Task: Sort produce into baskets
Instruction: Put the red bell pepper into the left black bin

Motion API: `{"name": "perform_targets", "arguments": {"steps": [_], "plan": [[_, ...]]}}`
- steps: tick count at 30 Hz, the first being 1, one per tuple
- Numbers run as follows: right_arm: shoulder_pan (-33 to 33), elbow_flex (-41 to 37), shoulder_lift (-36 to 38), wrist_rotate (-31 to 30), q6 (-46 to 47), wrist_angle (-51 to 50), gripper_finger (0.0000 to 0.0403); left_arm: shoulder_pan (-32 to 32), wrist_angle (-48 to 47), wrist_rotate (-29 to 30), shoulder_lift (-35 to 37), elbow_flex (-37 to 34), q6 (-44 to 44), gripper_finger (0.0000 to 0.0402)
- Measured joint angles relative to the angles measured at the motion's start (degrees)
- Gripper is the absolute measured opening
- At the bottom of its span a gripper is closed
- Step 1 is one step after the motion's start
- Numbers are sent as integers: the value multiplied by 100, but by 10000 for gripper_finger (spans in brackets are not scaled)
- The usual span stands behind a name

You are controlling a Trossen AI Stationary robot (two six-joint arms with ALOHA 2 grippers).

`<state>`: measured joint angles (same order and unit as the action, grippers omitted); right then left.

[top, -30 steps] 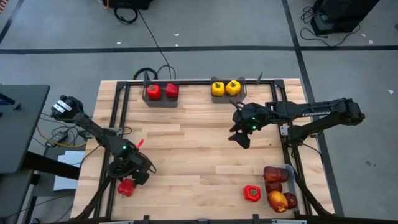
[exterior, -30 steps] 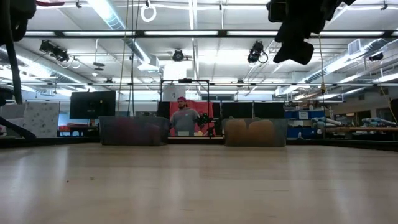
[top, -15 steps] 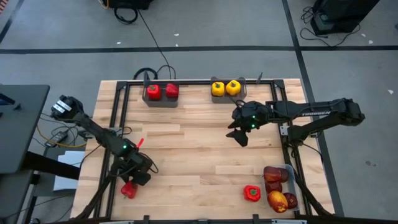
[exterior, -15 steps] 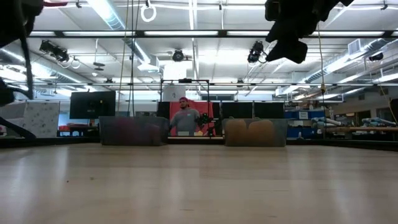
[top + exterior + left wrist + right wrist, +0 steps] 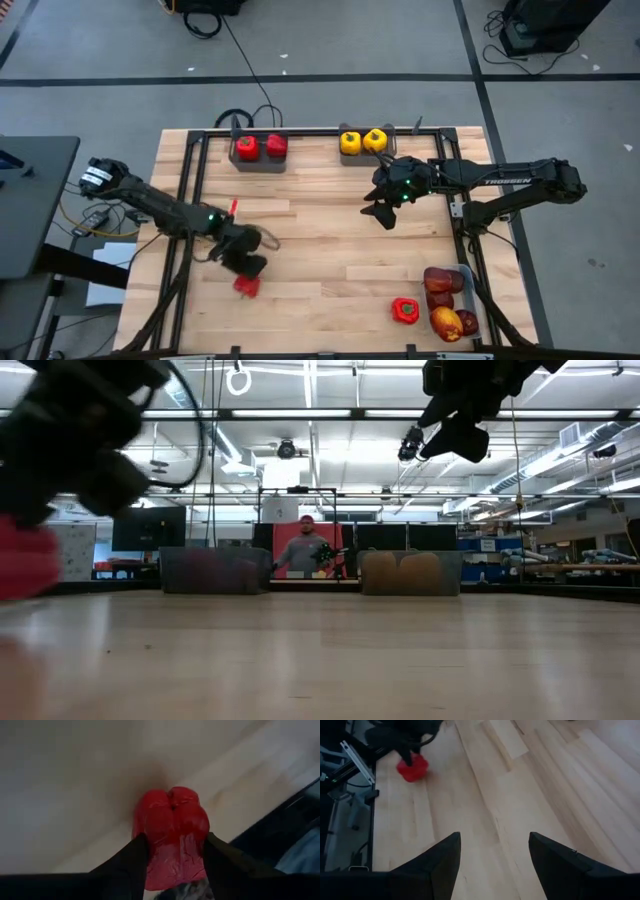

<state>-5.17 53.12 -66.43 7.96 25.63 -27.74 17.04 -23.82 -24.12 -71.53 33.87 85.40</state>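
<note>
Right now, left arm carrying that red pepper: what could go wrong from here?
1. The left gripper pinches only the lower part of the red pepper, and the low view shows it lifted off the table, so it could slip out and drop.
2. The grey bin already holds two red peppers, so a third may not seat and could roll off.
3. The right gripper hangs open mid-table; their paths might cross.

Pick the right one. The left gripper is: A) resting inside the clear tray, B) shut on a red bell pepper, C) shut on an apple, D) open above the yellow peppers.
B: in the left wrist view the left gripper has both fingers clamped against a red bell pepper, lifted above the table.
</note>
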Motion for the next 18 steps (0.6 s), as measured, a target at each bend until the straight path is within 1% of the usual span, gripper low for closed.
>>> {"name": "perform_targets", "arguments": {"steps": [6,10,14,18], "plan": [[0,0,0,70,319,3,244,-1148,462,521,-2,4,-845,170],[0,0,0,464,336,1,244,-1906,840,792,-2,7,-1463,171],[53,0,0,669,550,-18,244,-2633,1802,952,-4,7,-2437,171],[103,0,0,654,614,-17,244,-3408,2757,1038,-4,8,-2859,171]]}}
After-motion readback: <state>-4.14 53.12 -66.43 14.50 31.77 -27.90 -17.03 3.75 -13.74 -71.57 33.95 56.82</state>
